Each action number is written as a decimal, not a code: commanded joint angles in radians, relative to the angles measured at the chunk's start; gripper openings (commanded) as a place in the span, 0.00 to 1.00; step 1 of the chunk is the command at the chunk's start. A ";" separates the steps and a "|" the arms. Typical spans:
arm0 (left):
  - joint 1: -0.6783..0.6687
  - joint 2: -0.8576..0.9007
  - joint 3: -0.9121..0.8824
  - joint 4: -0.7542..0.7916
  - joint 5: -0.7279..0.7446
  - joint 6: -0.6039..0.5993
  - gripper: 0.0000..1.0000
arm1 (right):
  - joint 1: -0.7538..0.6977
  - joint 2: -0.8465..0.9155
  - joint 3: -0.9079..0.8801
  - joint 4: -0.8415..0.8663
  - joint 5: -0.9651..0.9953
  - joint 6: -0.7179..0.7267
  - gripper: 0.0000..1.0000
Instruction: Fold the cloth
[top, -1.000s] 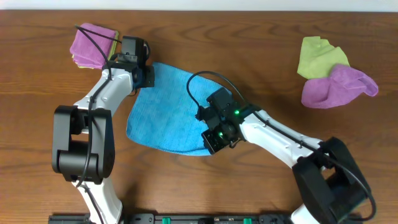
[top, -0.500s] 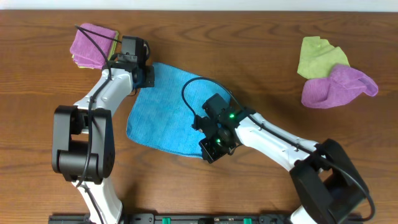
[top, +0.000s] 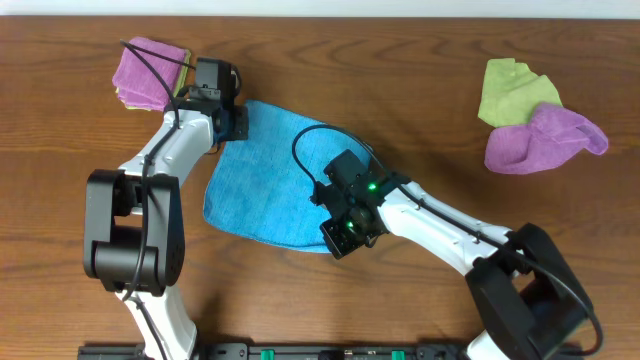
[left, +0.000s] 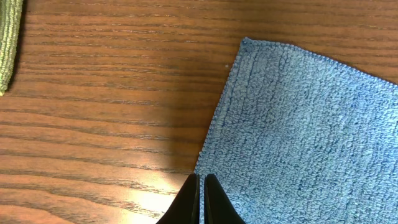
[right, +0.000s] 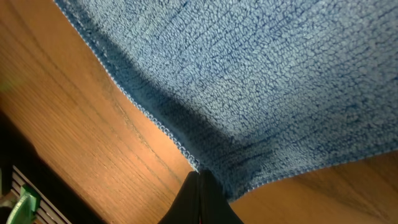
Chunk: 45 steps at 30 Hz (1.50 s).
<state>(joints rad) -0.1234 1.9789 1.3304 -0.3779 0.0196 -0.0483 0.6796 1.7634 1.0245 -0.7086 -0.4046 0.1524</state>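
Note:
A blue cloth (top: 265, 185) lies spread on the wooden table, left of centre. My left gripper (top: 238, 122) is at its upper left edge. In the left wrist view its fingers (left: 200, 178) are shut right on the cloth's edge (left: 305, 130), which lies flat. My right gripper (top: 338, 240) is at the cloth's lower right edge. In the right wrist view its fingers (right: 199, 175) are shut on the hem of the cloth (right: 261, 81), which hangs slightly above the table and casts a shadow.
A purple cloth on a green one (top: 148, 68) lies at the back left, close to my left arm; the green edge shows in the left wrist view (left: 7, 43). A crumpled green cloth (top: 512, 90) and a purple cloth (top: 545, 140) lie at the back right.
My right gripper has moved a little towards me with the cloth's lower right edge, then stayed nearly still. The left arm has not moved.

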 joint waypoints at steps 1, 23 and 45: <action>0.002 0.010 0.026 -0.005 -0.001 0.000 0.06 | 0.006 -0.002 0.010 0.004 -0.011 0.019 0.02; 0.002 0.011 0.026 -0.010 -0.001 0.000 0.05 | 0.021 -0.002 0.010 0.006 0.056 0.023 0.02; 0.002 0.010 0.026 -0.011 -0.001 0.000 0.06 | 0.075 0.006 -0.049 0.014 0.080 0.034 0.02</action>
<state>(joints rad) -0.1234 1.9789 1.3304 -0.3855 0.0196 -0.0486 0.7475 1.7634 0.9878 -0.7010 -0.3336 0.1730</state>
